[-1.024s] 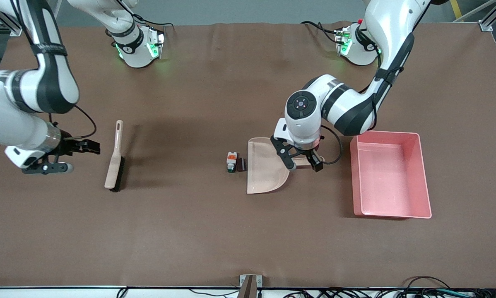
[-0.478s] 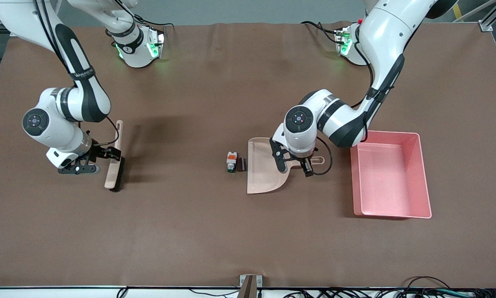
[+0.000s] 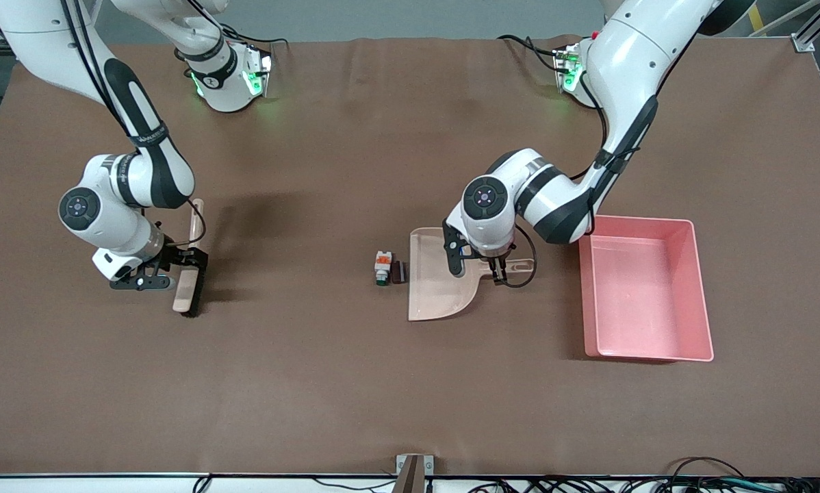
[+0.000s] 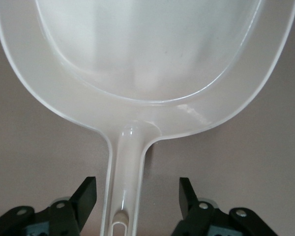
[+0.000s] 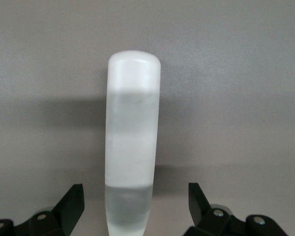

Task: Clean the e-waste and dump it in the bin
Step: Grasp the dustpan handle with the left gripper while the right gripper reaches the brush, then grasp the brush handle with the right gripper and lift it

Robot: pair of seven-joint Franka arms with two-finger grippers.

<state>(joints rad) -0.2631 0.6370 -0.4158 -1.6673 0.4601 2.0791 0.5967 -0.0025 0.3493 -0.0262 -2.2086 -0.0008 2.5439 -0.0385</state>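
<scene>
**Both arms poised over their tools, nothing swept yet**

The brown surface (image 3: 355, 383) carries everything. The largest item, the pink bin (image 3: 703, 294), sits toward the left arm's end and looks empty. Beside it, toward the middle, lies the beige dustpan (image 3: 432, 287), its handle pointing at the bin and its open mouth facing the e-waste. Well apart, toward the right arm's end, lies the brush (image 3: 189, 287), bristles along the edge that faces the dustpan.

The left gripper (image 3: 479, 271) is low over the dustpan's handle. In the left wrist view its jaws stand open, one on each side of the handle (image 4: 125, 182), with a clear gap on both sides, so nothing is gripped. The right gripper (image 3: 177, 268) is low over the brush; the right wrist view shows its jaws open and straddling the brush handle (image 5: 132, 147), not touching it.

The e-waste rests on the surface just beside the dustpan's mouth: a white piece (image 3: 382, 267) with orange and green parts, and a dark block (image 3: 399, 272) touching or almost touching it, nearer the pan.

By my reading the task is at its start. Both tools remain to be grasped, then the sweep into the pan, the carry and the tip into the bin.
</scene>
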